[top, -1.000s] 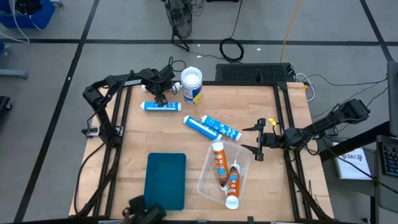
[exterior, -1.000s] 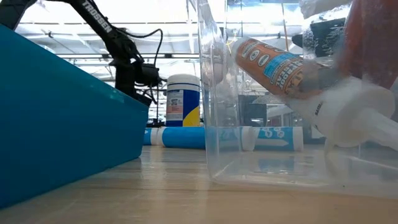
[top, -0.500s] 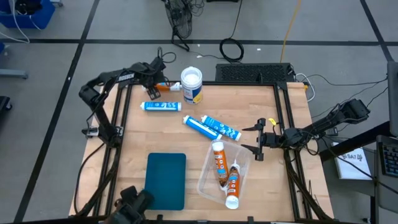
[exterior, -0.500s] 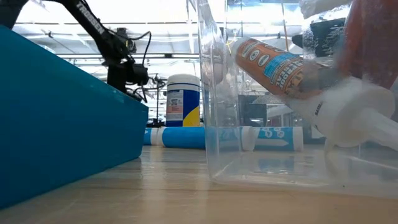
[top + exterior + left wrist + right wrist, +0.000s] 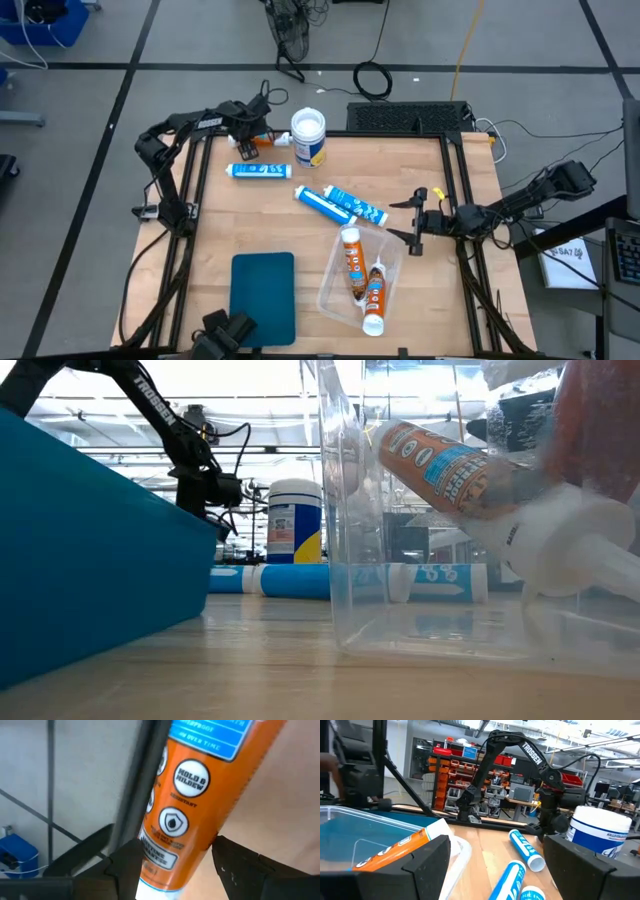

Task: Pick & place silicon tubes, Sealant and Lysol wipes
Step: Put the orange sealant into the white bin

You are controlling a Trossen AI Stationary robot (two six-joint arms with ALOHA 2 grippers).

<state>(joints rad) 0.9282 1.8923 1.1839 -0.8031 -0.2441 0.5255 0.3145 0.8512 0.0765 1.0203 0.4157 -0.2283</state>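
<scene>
Teal bin [image 5: 263, 297] and clear plastic tray [image 5: 335, 290] on wooden table [image 5: 420, 290].

I see an orange tube [image 5: 185, 805] with a blue band, blue-and-white tubes [image 5: 340, 204], and a teal bin [image 5: 263, 296].

two dark robot arms
matte black jointed links, white "trossen" lettering, thin black cables looping along them, flat black fingers.

Wood tabletop [image 5: 300, 230], clear plastic bin [image 5: 340, 290]
</scene>
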